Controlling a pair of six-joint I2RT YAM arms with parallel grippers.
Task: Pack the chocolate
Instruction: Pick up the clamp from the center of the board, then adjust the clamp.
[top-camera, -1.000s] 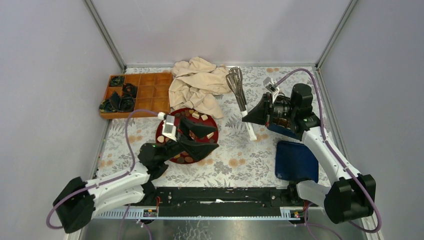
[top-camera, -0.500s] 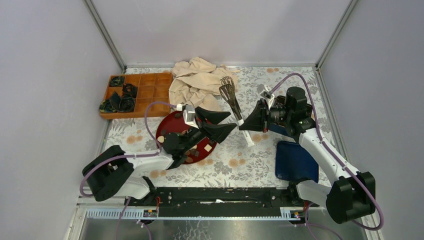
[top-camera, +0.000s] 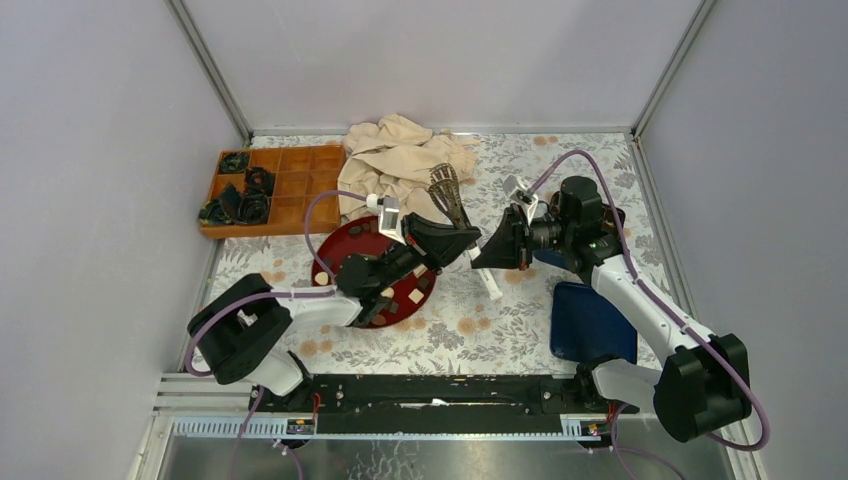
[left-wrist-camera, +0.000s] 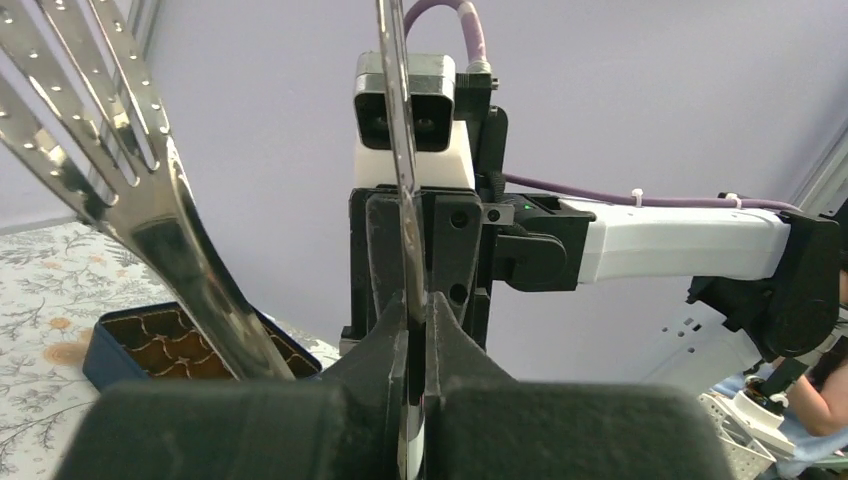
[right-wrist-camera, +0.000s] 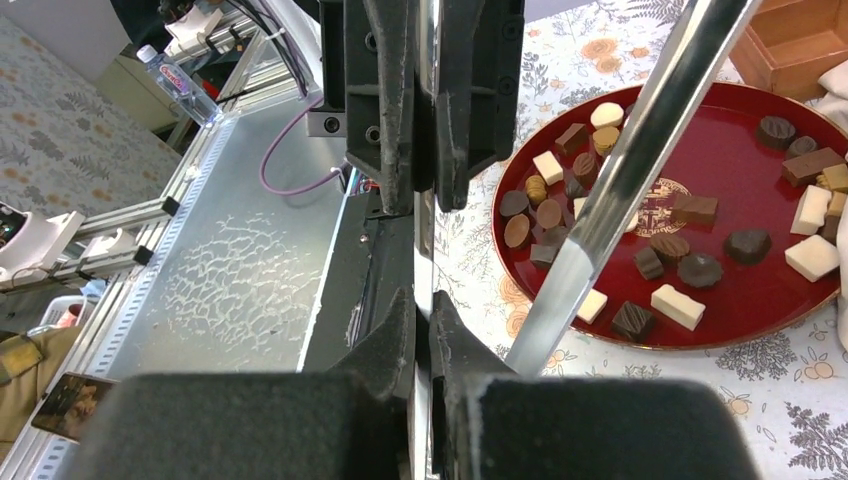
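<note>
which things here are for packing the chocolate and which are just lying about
Likely for the job: chocolates, red plate, metal tongs, blue box, wooden compartment tray, dark paper liners.
Lying about: beige cloth.

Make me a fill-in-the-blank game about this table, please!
1. The chocolates lie on a round ___ plate.
2. Both the left gripper and the right gripper are shut on the metal ___.
3. The blue box lies beside the ___ arm.
Missing words: red; tongs; right.
</note>
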